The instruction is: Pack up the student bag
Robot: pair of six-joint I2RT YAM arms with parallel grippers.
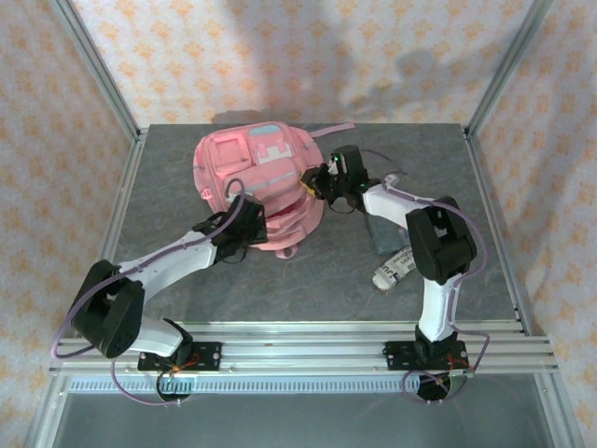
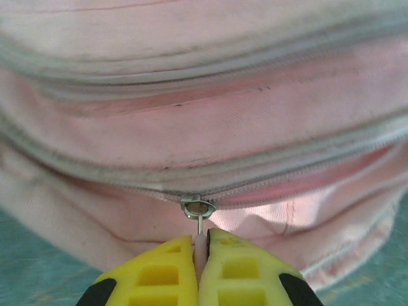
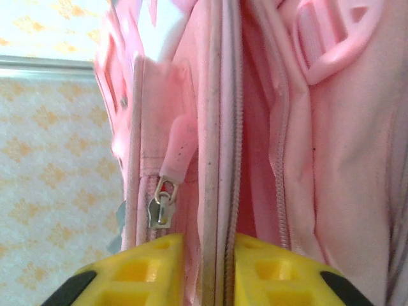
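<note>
**Student bag: zip held at the near face, second gripper at the right side**

**Location.** The student bag (image 1: pixel 254 173) lies on the table (image 1: pixel 201 289), toward the far middle, front pockets up. Both arms reach it. The left gripper (image 1: pixel 256 226) meets its near face and the right gripper (image 1: pixel 317 184) its right side.

**Left gripper.** In the left wrist view the left gripper (image 2: pixel 201 247) is clenched on the thin pink pull tab that hangs from the zip slider (image 2: pixel 197 205). The slider lies straight ahead of the fingertips, just beyond them. The zip track runs crosswise to the fingers, side to side across the view. Any travel of the slider therefore calls for a sideways move along that track, not a pull toward the arm.

**Right gripper.** In the right wrist view the right gripper (image 3: pixel 209 247) has a fold of bag fabric with a zip track between its fingers. That track runs lengthwise away from the gripper. Whether the fingers pinch the fold or merely flank it cannot be told. A second zip slider (image 3: pixel 159 207) hangs just left of the fold, outside the grip.

**Compartments.**
- Right of the held slider the zip gapes, showing pink lining; left of it the teeth are closed.
- No contents can be seen inside.
- A white printed item (image 1: pixel 395 267) lies on the table beside the right arm, apart from the bag. It is probably awaiting packing.
</note>
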